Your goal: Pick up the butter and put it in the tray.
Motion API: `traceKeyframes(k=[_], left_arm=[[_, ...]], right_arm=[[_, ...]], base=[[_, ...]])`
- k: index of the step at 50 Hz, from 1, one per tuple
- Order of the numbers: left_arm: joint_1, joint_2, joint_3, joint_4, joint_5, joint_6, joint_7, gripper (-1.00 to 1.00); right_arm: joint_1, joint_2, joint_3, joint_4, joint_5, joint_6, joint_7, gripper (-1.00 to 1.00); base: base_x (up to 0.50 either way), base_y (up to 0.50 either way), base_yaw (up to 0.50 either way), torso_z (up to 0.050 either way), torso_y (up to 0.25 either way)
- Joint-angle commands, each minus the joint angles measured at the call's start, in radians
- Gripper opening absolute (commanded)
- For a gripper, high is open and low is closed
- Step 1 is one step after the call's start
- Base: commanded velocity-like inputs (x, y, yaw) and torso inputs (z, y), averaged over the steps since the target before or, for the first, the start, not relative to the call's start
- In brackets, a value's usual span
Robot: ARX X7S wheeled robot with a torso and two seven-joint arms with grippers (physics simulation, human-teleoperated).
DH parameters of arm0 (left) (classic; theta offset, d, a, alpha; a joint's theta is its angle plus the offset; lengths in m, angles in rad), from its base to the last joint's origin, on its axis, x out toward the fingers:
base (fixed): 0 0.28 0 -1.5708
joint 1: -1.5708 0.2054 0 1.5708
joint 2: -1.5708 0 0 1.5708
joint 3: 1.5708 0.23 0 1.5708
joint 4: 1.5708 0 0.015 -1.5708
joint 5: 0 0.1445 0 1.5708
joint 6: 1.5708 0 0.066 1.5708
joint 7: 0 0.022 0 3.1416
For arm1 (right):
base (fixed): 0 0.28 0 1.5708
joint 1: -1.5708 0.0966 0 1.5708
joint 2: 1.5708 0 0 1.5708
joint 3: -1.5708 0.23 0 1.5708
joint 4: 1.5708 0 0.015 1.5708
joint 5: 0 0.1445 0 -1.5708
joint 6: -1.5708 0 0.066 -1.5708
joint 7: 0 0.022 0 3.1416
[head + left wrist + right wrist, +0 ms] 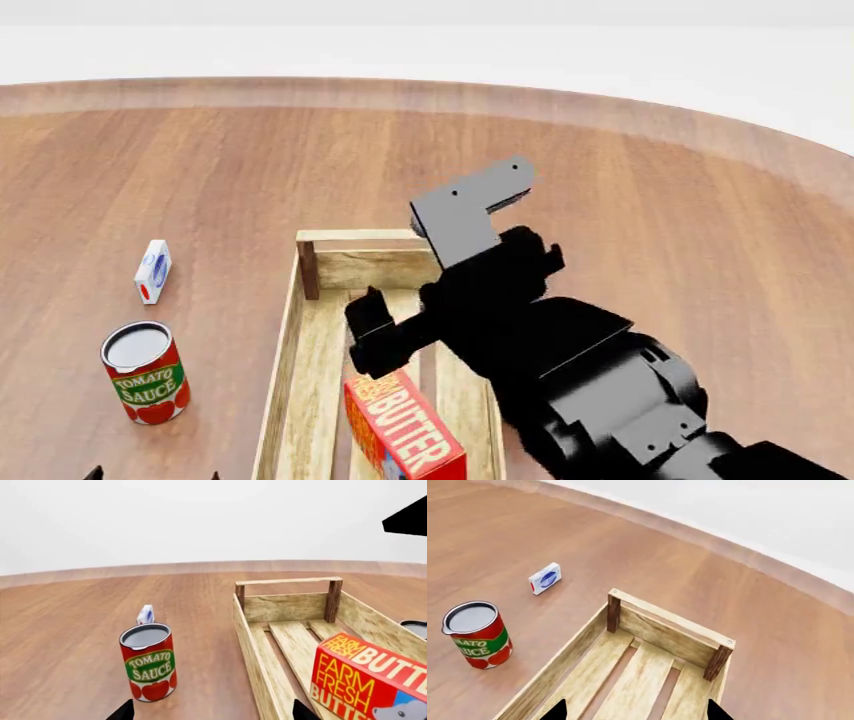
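Red-orange butter (400, 425) stands inside the tray (283, 350), on its slats near the closer end, so the placing looks done. Right gripper (380, 335) hangs above the tray, jaws spread and empty; only withdrawing seems left. Left jaws: open and empty.

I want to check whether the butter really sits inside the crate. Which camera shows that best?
The head view: the butter carton stands on the slats between the wooden crate's side walls, though the right arm covers part of it. The left wrist view shows the carton large but cut off at the frame edge. The right wrist view shows only bare slats.
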Motion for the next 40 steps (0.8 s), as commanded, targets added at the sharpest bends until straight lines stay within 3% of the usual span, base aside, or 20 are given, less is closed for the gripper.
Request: traceKeyframes(k=[1,16,24,33,40], left_arm=[[0.009,-0.015,-0.006,0.048,-0.009,-0.011,-0.012,1.0],[0.021,-0.049,-0.013,0.173,-0.017,-0.063,-0.038,1.0],[0.033,-0.068,-0.024,0.228,-0.015,-0.07,-0.055,1.0],[0.053,-0.086,-0.029,0.278,-0.004,-0.063,-0.07,1.0],[0.064,-0.091,-0.027,0.296,0.005,-0.053,-0.076,1.0]], right_arm=[[-0.296,0.274,0.087,-0.495,-0.215,-0.529,0.394,1.0],[-0.473,0.467,0.115,-0.789,-0.45,-0.686,0.719,1.0],[-0.582,0.509,0.114,-0.835,-0.593,-0.743,0.851,1.0],[-0.771,0.548,0.126,-0.867,-0.878,-0.828,1.113,1.0],[-0.83,0.547,0.13,-0.85,-0.959,-0.852,1.179,1.0]], base=[[0.0,0.0,0.0,0.0,0.0],[0.0,0.0,0.0,0.0,0.0],[0.0,0.0,0.0,0.0,0.0],[0.0,0.0,0.0,0.0,0.0],[0.0,0.0,0.0,0.0,0.0]])
